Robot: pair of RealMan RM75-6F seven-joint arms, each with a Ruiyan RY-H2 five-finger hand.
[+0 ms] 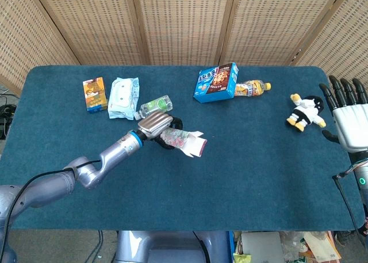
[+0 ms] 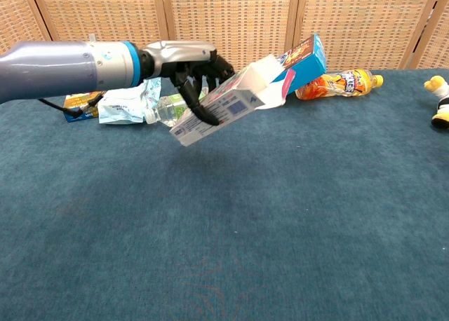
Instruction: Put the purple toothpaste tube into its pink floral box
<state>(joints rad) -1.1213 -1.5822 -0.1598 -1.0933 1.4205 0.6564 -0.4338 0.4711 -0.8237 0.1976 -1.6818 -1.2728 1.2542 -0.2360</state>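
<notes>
Left hand (image 1: pixel 154 125) clamped on the pink floral box (image 1: pixel 183 141), which is held clear of the blue surface (image 1: pixel 241 171) left of centre; in the chest view the dark fingers (image 2: pixel 198 90) wrap the box's near end and the box tilts, its open flapped end raised toward the right. Whether the purple toothpaste tube is inside the box cannot be told; no tube shows in either view. Right hand (image 1: pixel 351 116) at the right edge of the head view, fingers apart and extended, holding nothing, just right of the plush toy (image 1: pixel 306 111) that lies on the surface near the far right. Along the far side, from left: an orange carton (image 1: pixel 95 94), a pale blue wipes packet (image 1: pixel 122 97) beside it, and a small clear bottle with a green label (image 1: pixel 154 106) lying just beyond the left hand. Right of centre at the far edge, a blue snack box (image 1: pixel 216 82) with an orange drink bottle (image 1: pixel 252 88) lying on its side, touching or just beside it. A woven screen (image 1: pixel 184 22) stands behind the surface.
</notes>
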